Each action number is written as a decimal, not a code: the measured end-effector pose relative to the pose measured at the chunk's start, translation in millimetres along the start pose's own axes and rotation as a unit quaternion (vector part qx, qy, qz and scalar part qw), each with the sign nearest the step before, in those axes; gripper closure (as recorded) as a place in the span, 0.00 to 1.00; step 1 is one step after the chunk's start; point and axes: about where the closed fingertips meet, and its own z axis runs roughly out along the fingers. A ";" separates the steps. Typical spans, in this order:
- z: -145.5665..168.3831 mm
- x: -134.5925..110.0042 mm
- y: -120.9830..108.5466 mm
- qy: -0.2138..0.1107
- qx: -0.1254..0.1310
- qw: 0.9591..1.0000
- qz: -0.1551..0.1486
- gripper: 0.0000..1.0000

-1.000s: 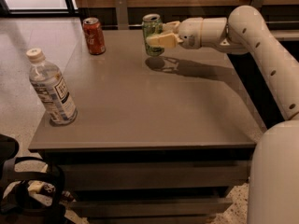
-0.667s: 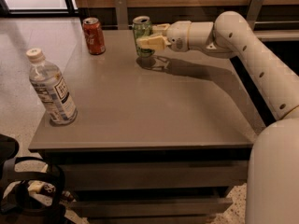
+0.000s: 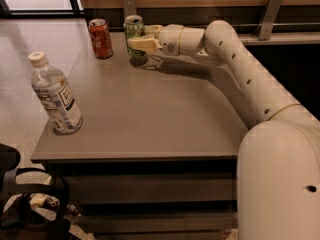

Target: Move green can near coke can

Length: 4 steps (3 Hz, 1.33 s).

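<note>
In the camera view, the green can [image 3: 133,29] is held upright in the hand [image 3: 137,37], whose fingers are closed on its sides. It is kept at the bench's [image 3: 150,119] far end, just beside the coke can [image 3: 100,38] and not touching it.

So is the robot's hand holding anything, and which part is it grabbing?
Yes: the two-finger gripper grips the dark green aluminium drink can by its side, mid-body, at the far edge of the grey table.
</note>
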 end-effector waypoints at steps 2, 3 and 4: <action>27.1 8.4 -2.4 0.017 0.015 1.000 -0.002 1.00; 34.0 19.7 1.0 0.020 0.016 1.000 0.009 1.00; 39.1 22.1 3.9 0.020 0.013 1.000 0.012 0.80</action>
